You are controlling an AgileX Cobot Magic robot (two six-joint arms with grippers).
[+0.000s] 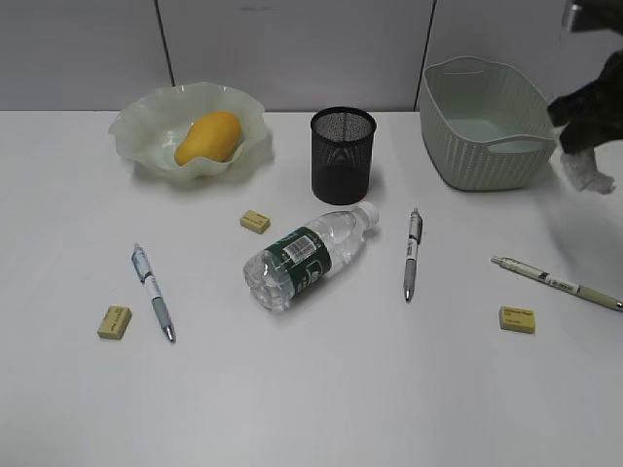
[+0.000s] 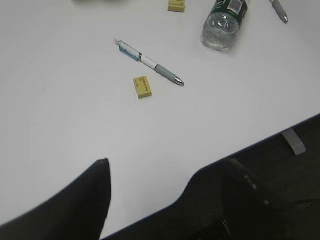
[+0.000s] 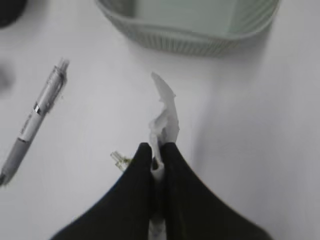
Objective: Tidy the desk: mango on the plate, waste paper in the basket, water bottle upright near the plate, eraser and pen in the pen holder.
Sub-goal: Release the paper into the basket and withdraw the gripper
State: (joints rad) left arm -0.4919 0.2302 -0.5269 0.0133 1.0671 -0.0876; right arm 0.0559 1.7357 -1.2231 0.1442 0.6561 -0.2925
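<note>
My right gripper [image 3: 157, 150] is shut on the waste paper [image 3: 165, 112] and holds it above the desk [image 1: 311, 389], just right of the basket [image 1: 484, 136]; it also shows at the right edge of the exterior view [image 1: 582, 161]. The mango [image 1: 207, 137] lies in the plate [image 1: 136, 131]. The water bottle [image 1: 307, 255] lies on its side in front of the pen holder [image 1: 343, 154]. Three pens [image 1: 153, 291] [image 1: 413, 253] [image 1: 555, 282] and three yellow erasers [image 1: 255, 222] [image 1: 114, 322] [image 1: 517, 319] lie on the desk. My left gripper [image 2: 167, 172] is open and empty over the desk's front edge.
The left wrist view shows the left pen [image 2: 150, 62], an eraser [image 2: 143, 87] and the bottle's base [image 2: 225, 22] ahead of the gripper. The basket [image 3: 190, 35] is just beyond the held paper. A pen [image 3: 37, 112] lies to its left.
</note>
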